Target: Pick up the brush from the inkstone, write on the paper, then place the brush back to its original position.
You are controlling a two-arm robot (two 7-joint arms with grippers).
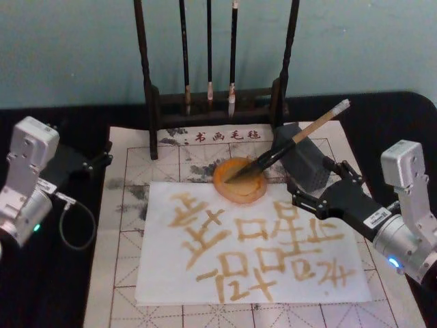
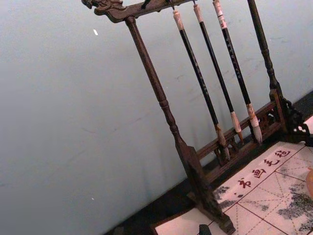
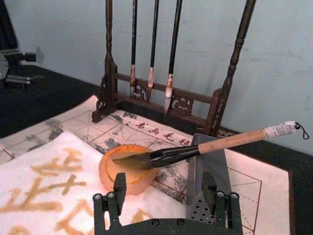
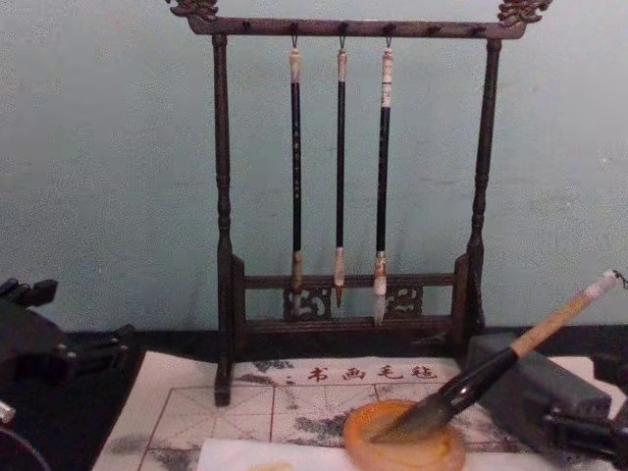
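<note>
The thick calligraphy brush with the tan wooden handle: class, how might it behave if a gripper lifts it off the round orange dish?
The thick tan-handled calligraphy brush looks stiff along its handle, so it should lift in one piece. Its dark bushy tip is probably soft and may drip. It leans across the grey block with its tip in the round orange inkstone dish, so a nudge could roll it.

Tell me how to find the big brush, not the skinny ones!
Find the tall dark wooden rack at the back, where three thin black brushes hang. In front of it sits a round orange inkstone. The brush lies slanted with its dark bushy tip in that dish: thick, with a tan handle.
</note>
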